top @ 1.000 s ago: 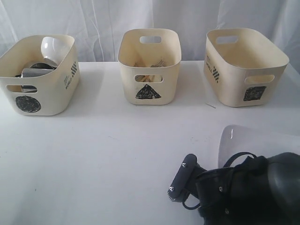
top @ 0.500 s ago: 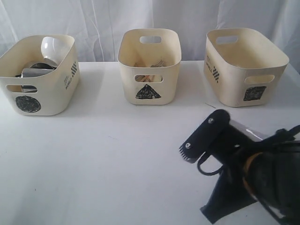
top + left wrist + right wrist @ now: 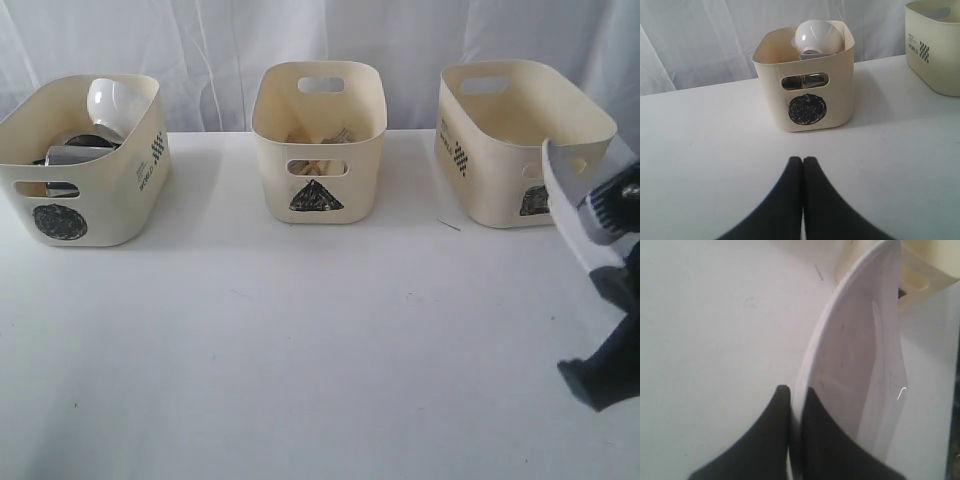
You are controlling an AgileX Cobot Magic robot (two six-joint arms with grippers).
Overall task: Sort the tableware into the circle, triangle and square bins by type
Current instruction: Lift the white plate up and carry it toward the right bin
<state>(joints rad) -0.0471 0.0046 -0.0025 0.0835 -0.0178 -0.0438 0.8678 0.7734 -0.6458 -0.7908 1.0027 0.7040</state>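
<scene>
Lifting done: plate (image 3: 562, 190) now off the table (image 3: 300, 350), tilted by the square bin (image 3: 490, 175), maybe touching; right gripper (image 3: 795, 390) pinches its rim, left gripper (image 3: 803, 161) pressed together, empty; drop-in next.

**Gloss Against Matt**

The white plate (image 3: 860, 365) is gleaming, smooth and glossy, catching a small highlight. The three cream tubs (image 3: 275, 190) are showing smooth, dull-sheened plastic. At ten o'clock in the exterior view, the white bowl (image 3: 112, 100) is shining like glazed ceramic above a mirror-bright steel mug (image 3: 68, 155). The table (image 3: 300, 350) is looking matt white; the backdrop (image 3: 200, 50) is hanging as thin cloth.
</scene>
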